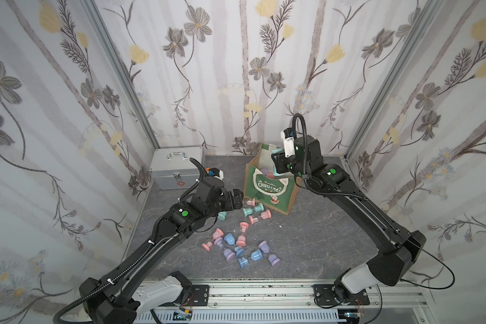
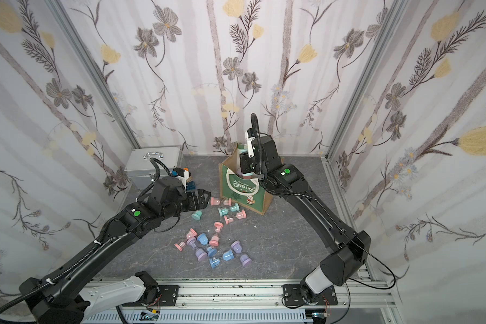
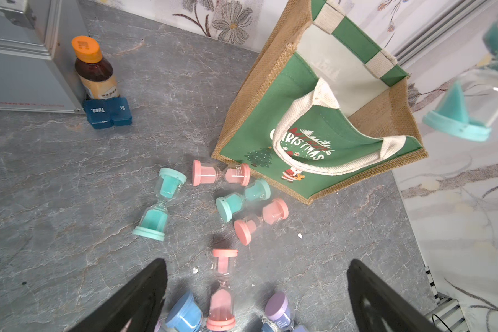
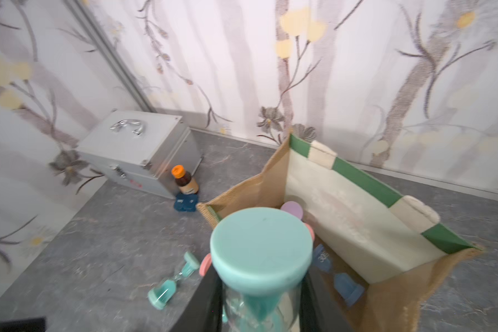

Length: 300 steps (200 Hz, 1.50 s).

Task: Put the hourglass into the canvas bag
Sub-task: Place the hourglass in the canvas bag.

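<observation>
Nearest, pink, blue, lilac and teal hourglasses point(image 1: 229, 239) lay scattered on the grey table point(image 1: 320, 246). Above them the left claw point(image 3: 256, 263) hung wide open, holding nothing. Farther back stood the canvas bag point(image 1: 270, 193), green with white CHRISTMAS lettering, with a few more timers inside. Over its open top the right claw point(image 4: 256, 304) gripped a teal hourglass point(image 4: 260, 253). In the far corner sat a silver case point(image 1: 177, 168), with a brown bottle point(image 3: 94, 69) and a blue pill box point(image 3: 107, 112) just beside it.
</observation>
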Tool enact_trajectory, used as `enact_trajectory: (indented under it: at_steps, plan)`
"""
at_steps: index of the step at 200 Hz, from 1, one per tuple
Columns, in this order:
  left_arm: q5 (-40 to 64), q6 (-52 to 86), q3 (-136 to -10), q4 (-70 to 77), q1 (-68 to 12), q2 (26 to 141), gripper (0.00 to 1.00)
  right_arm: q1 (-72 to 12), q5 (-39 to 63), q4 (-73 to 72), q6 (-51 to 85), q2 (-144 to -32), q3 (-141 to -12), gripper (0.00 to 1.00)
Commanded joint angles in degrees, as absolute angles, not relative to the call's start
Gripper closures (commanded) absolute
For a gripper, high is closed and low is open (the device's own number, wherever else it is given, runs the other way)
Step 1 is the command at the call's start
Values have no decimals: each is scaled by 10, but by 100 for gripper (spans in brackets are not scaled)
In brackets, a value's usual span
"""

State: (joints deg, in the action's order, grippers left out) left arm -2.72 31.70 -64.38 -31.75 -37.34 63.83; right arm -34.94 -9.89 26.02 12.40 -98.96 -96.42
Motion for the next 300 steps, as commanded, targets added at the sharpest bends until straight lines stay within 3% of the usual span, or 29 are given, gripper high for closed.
enact_trajectory:
  at_steps: [1, 58, 169, 233, 300]
  plan:
    - [-18, 313, -654, -282, -373, 652, 0, -336, -147, 237, 126, -1021, -989, 78]
    - [-15, 323, -658, -248, -373, 691, 0, -328, -190, 219, 78, -1134, -1038, 78]
    - [-35, 331, -635, -228, -373, 701, 0, -313, -118, 225, 62, -1272, -1049, 76]
    - [-36, 333, -631, -240, -373, 694, 0, -314, -107, 222, 71, -1270, -1050, 51]
    - [-30, 337, -634, -252, -373, 688, 0, -319, -66, 238, 87, -1191, -1045, 37]
